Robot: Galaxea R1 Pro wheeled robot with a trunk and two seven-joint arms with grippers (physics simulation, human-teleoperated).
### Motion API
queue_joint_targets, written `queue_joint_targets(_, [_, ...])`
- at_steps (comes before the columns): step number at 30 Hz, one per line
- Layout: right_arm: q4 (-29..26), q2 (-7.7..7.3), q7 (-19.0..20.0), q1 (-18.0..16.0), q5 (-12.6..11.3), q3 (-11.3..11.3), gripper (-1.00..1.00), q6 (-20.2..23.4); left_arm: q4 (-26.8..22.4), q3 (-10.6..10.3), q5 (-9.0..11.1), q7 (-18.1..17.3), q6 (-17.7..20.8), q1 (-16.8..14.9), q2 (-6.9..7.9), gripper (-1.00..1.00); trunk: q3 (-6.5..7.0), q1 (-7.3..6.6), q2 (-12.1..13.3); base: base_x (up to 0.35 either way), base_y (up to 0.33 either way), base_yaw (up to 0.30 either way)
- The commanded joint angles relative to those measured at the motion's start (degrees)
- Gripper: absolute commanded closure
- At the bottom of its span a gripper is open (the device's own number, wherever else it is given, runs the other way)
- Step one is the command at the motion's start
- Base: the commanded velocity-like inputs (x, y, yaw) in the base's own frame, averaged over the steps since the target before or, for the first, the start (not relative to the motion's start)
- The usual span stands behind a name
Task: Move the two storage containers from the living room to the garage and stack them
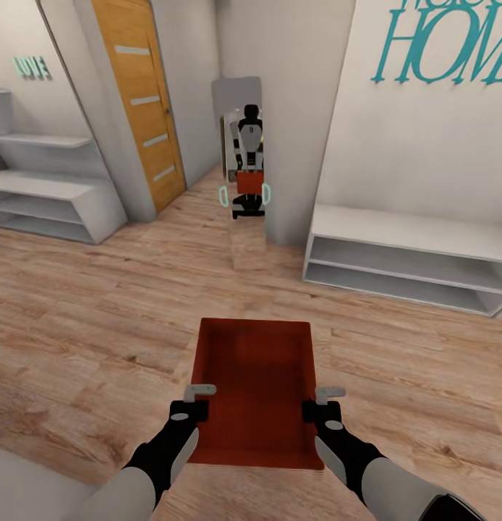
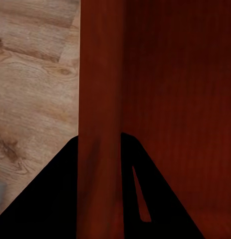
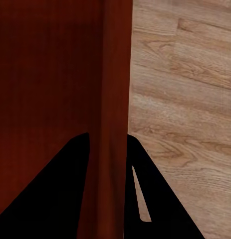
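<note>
I hold one orange-red storage container (image 1: 255, 376) level in front of me, above a light wood-plank floor. My left gripper (image 1: 197, 400) is shut on its left wall (image 2: 98, 99) and my right gripper (image 1: 322, 405) is shut on its right wall (image 3: 115, 89). In each wrist view the dark fingers straddle the wall, one inside and one outside. The tray is open-topped and nothing lies in it.
A tall mirror (image 1: 242, 155) ahead reflects me holding the tray. A wooden door (image 1: 141, 101) stands at the left, low white shelves (image 1: 48, 195) further left, a white bench shelf (image 1: 410, 260) at the right under teal wall lettering. Plank floor (image 1: 99, 304) lies between.
</note>
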Motion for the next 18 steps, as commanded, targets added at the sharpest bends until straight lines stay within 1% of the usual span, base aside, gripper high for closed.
queue_joint_targets(1, [-0.11, -0.55, -0.67, -0.13, 0.72, -0.95, 1.0, -0.45, 0.24, -0.88, 1.35, 0.73, 3.35, 0.01, 0.11, 1.0, -0.09, 0.06, -0.1, 0.322, 0.0, 0.0])
queue_joint_targets(18, [-0.11, -0.54, -0.67, -0.13, 0.72, -0.95, 1.0, -0.45, 0.24, -0.87, 1.35, 0.73, 3.35, 0.01, 0.11, 1.0, -0.09, 0.06, -0.1, 0.322, 0.0, 0.0])
